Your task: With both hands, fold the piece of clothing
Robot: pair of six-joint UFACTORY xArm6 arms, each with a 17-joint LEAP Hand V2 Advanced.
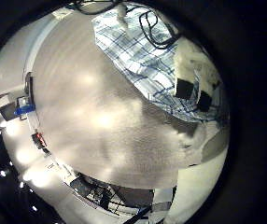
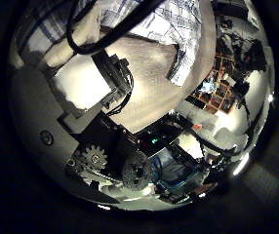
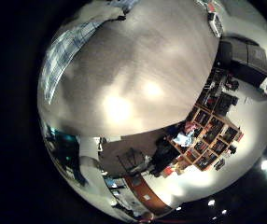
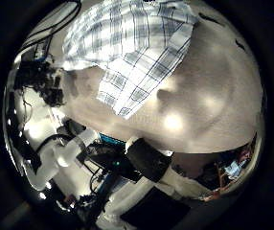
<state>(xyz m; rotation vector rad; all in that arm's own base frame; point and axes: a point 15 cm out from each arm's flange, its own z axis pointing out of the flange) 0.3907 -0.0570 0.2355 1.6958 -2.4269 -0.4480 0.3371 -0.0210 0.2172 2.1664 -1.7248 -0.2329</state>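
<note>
- Lying on the bare wooden tabletop (image 4: 209, 91) is a checked shirt of light cloth (image 4: 132, 43), spread flat with one sleeve reaching out across the wood.
- Both right palm views look down on it from well above; the right hand's fingers do not show, so I cannot tell their state.
- The left hand (image 2: 91, 83) hangs near the shirt's edge, its fingers holding nothing.

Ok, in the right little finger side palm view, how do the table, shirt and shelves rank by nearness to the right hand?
1. Table: directly under the right hand, filling most of the view.
2. Shirt: lying on the table, off to one side.
3. Shelves: past the table's edge, out in the room.
</note>
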